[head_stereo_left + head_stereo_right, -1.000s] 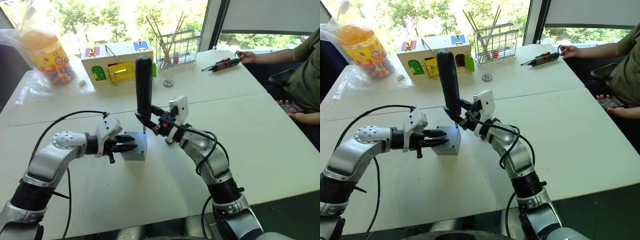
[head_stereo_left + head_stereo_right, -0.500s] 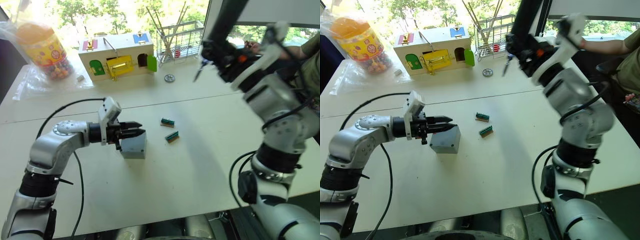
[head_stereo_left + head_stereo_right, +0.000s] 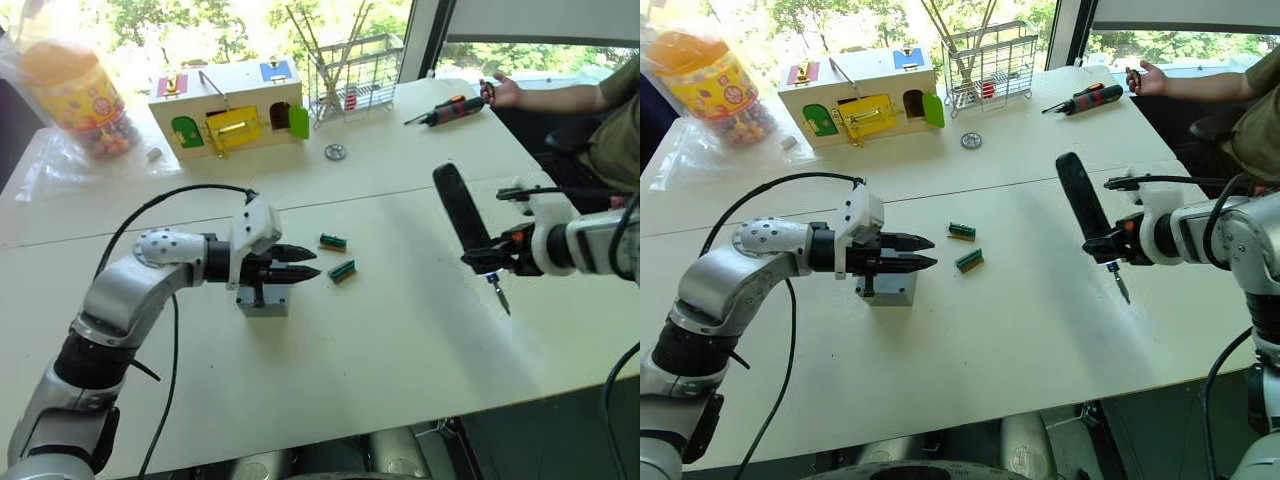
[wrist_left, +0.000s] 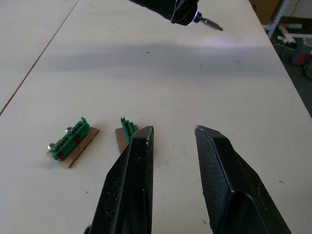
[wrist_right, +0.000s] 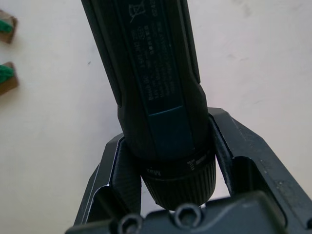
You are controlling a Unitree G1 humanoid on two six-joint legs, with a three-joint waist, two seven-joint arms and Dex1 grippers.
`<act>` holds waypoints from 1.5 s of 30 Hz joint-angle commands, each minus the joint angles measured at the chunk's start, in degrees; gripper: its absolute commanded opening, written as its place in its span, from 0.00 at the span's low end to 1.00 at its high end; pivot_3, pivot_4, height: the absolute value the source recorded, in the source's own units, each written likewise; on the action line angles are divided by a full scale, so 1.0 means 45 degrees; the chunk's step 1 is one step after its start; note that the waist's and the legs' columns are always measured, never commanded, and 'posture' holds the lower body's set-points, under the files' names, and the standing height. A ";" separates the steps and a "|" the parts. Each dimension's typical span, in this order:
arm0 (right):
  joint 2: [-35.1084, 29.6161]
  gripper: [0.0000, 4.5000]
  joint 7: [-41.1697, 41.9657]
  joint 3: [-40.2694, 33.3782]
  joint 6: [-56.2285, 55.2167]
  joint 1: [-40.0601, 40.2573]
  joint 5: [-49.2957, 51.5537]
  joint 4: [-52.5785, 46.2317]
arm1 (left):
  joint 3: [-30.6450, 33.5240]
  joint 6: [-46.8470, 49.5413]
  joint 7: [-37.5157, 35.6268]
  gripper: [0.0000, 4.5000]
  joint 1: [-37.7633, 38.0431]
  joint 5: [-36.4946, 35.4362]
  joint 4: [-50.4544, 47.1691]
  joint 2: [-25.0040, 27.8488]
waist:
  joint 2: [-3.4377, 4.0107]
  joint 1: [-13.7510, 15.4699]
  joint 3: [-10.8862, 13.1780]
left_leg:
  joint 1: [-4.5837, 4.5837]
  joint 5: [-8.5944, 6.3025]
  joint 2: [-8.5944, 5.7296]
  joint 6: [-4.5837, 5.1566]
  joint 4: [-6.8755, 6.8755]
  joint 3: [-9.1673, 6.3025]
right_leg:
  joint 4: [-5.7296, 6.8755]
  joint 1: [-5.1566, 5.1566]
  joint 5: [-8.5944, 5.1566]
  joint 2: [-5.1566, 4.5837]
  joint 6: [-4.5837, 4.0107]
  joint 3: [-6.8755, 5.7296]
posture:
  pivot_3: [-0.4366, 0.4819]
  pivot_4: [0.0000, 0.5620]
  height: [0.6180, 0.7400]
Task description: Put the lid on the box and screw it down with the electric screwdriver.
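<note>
Left gripper (image 3: 922,252) hovers over the grey box (image 3: 887,288), fingers (image 4: 131,175) a narrow gap apart, nothing between them, tips pointing toward the two green terminal blocks (image 3: 970,261) (image 3: 961,232) that lie on the table (image 3: 1020,340) just past the box. Can't tell if the gripper touches the box; the box sits under the wrist, top face closed by the lid as far as the head views show, contents not visible. Right gripper (image 5: 168,161) is clamped on the screwdriver (image 3: 1081,207) near its bit end; body tilted, butt up and leaning toward the robot's left, bit (image 3: 1121,285) pointing down at bare table, clear of the surface, well right of the box. Left wrist view catches the bit tip (image 4: 208,23) in the air beyond the terminal blocks. Further back: a small metal washer-like disc (image 3: 970,140), wooden latch box (image 3: 855,95) with coloured doors, one green door swung open, inside not readable. Wire basket (image 3: 990,62) beside it with thin sticks standing in it and something red. Far left, a clear plastic jar (image 3: 715,85) with orange lid, full of small coloured pieces, sitting on a plastic bag. Far right, an orange-black hand screwdriver (image 3: 1085,99) at a person's hand (image 3: 1145,78).
</note>
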 commanded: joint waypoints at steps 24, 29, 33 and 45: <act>-0.0760 0.39 0.0697 0.1623 0.0555 -0.0913 0.1315 0.3476 | -0.0474 -0.0991 0.0489 0.30 0.0959 0.1052 -0.0099 -0.0683 | -0.0021 0.0426 0.0021 | -0.0024 0.0003 -0.0008 -0.0005 0.0039 -0.0014 | 0.0007 -0.0011 0.0004 0.0003 -0.0005 -0.0019 | 0.48 0.27 1.00; -0.0661 0.89 0.0988 0.1886 0.0552 -0.0868 0.0552 0.3567 | -0.0427 -0.1184 0.0393 0.30 0.1007 0.1266 0.0165 -0.0574 | -0.0021 0.0432 0.0021 | -0.0024 0.0002 -0.0008 -0.0005 0.0046 -0.0014 | 0.0012 -0.0008 0.0004 0.0006 -0.0005 -0.0020 | 0.48 0.27 1.00; -0.0416 0.99 0.1205 0.1747 0.0158 -0.1359 -0.0037 0.3875 | -0.0044 -0.1482 0.0407 0.30 0.0934 0.1538 0.0824 -0.0370 | -0.0020 0.0437 0.0020 | -0.0024 -0.0002 -0.0011 0.0002 0.0088 -0.0016 | 0.0018 0.0014 0.0004 0.0007 -0.0005 -0.0024 | 0.48 0.27 1.00; 0.0275 0.99 0.4666 0.1569 -0.5843 -0.1433 -0.0604 -0.1376 | 0.3545 -0.1436 0.0020 0.30 0.0234 0.0974 0.4819 0.1794 | -0.0022 0.0169 0.0020 | -0.0033 -0.0011 -0.0005 0.0012 0.0087 -0.0022 | 0.0035 -0.0015 0.0003 0.0011 0.0001 -0.0046 | 0.48 0.27 1.00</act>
